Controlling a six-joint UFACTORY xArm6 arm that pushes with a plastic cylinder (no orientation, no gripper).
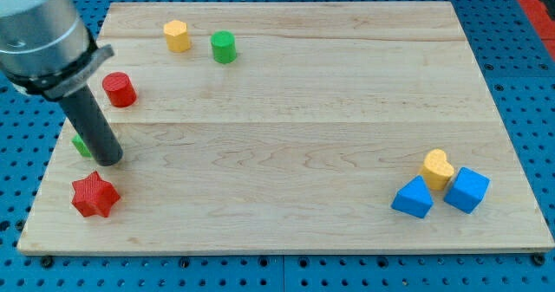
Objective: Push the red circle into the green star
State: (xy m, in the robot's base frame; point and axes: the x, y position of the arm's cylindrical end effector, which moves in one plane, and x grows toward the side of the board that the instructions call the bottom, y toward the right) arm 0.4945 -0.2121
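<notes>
The red circle (119, 89) sits near the board's left edge, upper part. A green block (81, 145), mostly hidden behind the rod so its shape cannot be made out, lies below it at the left edge. My tip (108, 161) rests on the board just right of that green block, below the red circle and above the red star (94, 195).
A yellow hexagon block (177, 35) and a green circle (224, 47) stand near the top. At the lower right a yellow heart (438, 168), a blue triangle block (413, 197) and a blue cube (467, 190) cluster together. The wooden board (295, 136) lies on a blue pegboard.
</notes>
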